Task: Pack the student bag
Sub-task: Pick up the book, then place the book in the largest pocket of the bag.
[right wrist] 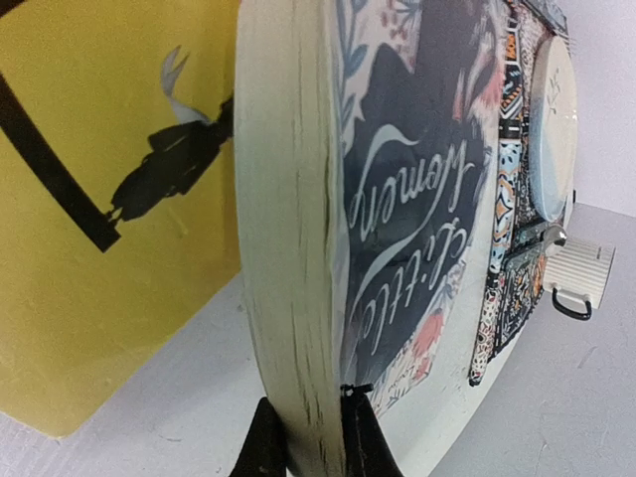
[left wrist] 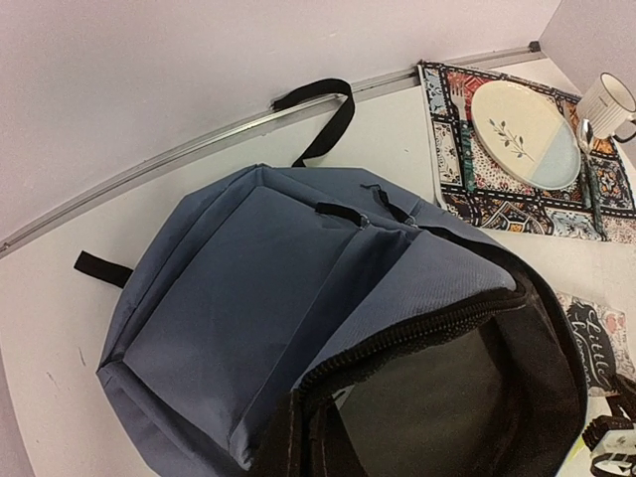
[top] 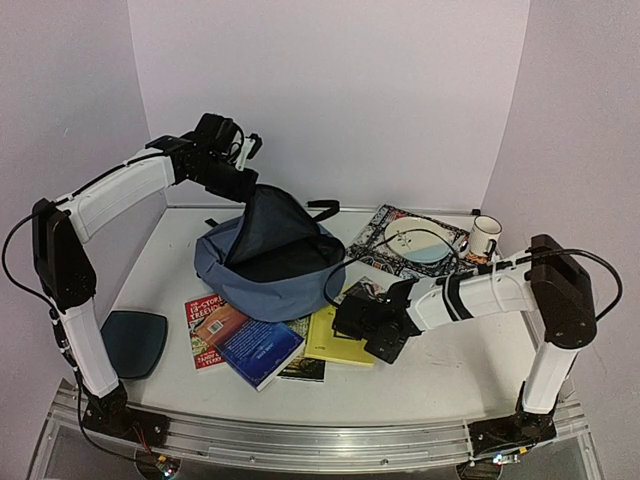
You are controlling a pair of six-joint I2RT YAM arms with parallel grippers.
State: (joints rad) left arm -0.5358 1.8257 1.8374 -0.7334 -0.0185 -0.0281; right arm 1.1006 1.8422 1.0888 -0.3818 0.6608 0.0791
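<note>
The student bag (top: 262,270) is slate blue and lies at mid table with its mouth gaping onto a dark lining (left wrist: 437,397). My left gripper (top: 243,183) is shut on the edge of the bag's flap and holds it lifted above the opening; its fingers show at the bottom of the left wrist view. A thick "Little Women" paperback (right wrist: 417,199) lies right of the bag (left wrist: 248,298). My right gripper (right wrist: 310,439) is shut on this paperback (top: 362,288), with a black finger on each side of its cream page edge.
A yellow book (top: 335,340), a blue book (top: 250,345) and a red book (top: 200,315) lie in front of the bag. A dark teal pad (top: 135,340) sits near left. At the back right, a patterned placemat (top: 375,232) carries a plate (top: 425,240), with a mug (top: 485,235) beside it.
</note>
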